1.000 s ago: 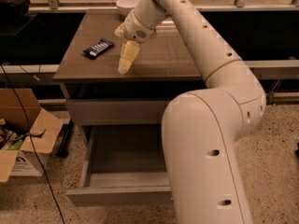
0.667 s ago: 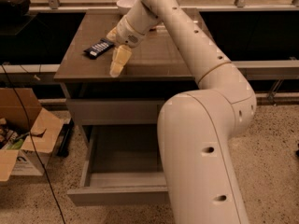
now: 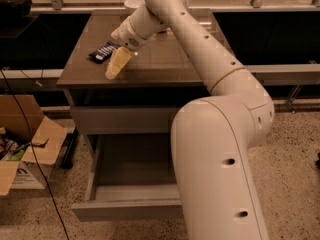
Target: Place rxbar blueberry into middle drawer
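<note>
The rxbar blueberry lies diagonally, hand just beside it.

Brown cabinet top: rxbar blueberry lies flat near the left edge, white bowl at the back edge. Gripper front-left, just beside the bar.

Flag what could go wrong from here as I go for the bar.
1. The claw is down at the cabinet top, beside the flat rxbar blueberry rather than over it. A sideways approach could shove the bar toward the edge instead of gripping it.
2. The arm's bulky lower body hides part of the open middle drawer, so the drop may be hard to watch.
</note>
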